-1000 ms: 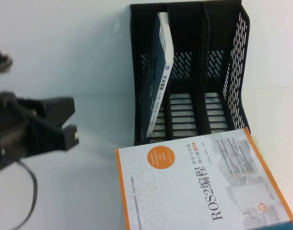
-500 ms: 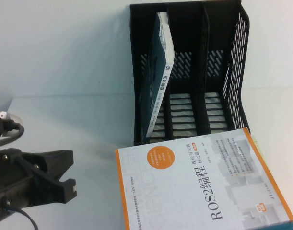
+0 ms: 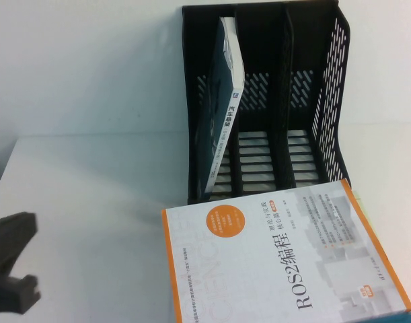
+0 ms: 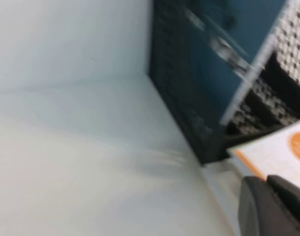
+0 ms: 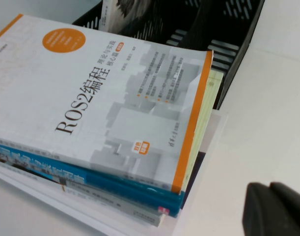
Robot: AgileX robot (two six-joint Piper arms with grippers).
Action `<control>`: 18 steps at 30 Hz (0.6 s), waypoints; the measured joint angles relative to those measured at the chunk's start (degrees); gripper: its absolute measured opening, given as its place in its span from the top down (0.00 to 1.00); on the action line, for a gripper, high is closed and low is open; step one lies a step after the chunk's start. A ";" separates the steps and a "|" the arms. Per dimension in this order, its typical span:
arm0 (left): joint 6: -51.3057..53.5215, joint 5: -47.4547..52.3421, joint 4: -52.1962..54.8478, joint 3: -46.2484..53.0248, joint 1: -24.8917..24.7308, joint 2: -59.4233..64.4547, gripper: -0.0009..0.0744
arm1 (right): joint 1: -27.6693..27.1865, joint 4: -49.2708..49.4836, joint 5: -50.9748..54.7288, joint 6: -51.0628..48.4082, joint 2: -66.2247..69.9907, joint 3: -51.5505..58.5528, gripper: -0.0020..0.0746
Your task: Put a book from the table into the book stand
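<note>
The book stands on edge in the leftmost slot of the black book stand, leaning a little, its dark teal back cover facing left. It also shows in the left wrist view behind the stand's wall. My left gripper is closed and empty at the table's near left corner, well clear of the stand. My right gripper shows only in its wrist view, low over the table beside the book pile.
An orange-edged ROS2 book tops a pile of several books right in front of the stand's middle and right slots. Those two slots hold nothing. Bare tabletop lies left of the stand.
My left gripper has drawn back toward the near left corner, away from the stand, and is now mostly out of the high view. The book and pile have not moved.
</note>
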 joint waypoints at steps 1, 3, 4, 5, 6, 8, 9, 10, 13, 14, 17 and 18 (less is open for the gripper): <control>0.08 -0.21 0.25 1.37 1.62 -2.27 0.99 | 0.00 0.00 0.00 0.00 0.00 0.00 0.98; 0.13 -2.42 -0.04 5.84 5.60 -7.78 0.99 | 0.00 0.00 0.00 0.00 0.00 0.00 0.98; 0.13 -3.62 -0.64 8.57 7.18 -9.97 0.99 | 0.00 0.00 0.00 0.00 0.00 0.00 0.98; 0.13 -5.14 -1.59 11.46 9.19 -12.70 0.99 | 0.00 0.00 0.00 0.00 0.00 0.00 0.98; 0.13 -6.43 -2.67 14.41 11.14 -15.46 0.99 | 0.00 0.00 0.00 0.00 0.00 0.00 0.98; 0.13 -8.23 -4.14 19.67 14.67 -20.27 0.99 | 0.00 0.00 0.00 0.00 0.00 0.00 0.98; 0.13 -8.78 -4.77 22.48 16.08 -22.83 0.99 | 0.00 0.00 0.00 0.00 0.00 0.00 0.98; 0.13 -9.21 -5.35 24.59 16.98 -25.33 0.99 | 0.00 0.00 0.00 0.00 0.00 0.00 0.98; -0.29 -9.82 -6.33 30.61 18.63 -31.11 0.99 | 0.00 0.00 0.00 0.00 0.00 0.00 0.98; -0.51 -9.82 -6.49 32.44 19.04 -32.72 0.99 | 0.00 0.00 0.00 0.00 0.00 0.00 0.98; -0.92 -8.67 -6.82 33.71 19.55 -35.51 0.99 | 0.00 0.00 0.00 0.00 0.00 0.00 0.98; -1.06 -7.92 -6.88 33.71 19.55 -35.86 0.99 | 0.00 0.12 0.03 0.00 0.00 0.00 0.98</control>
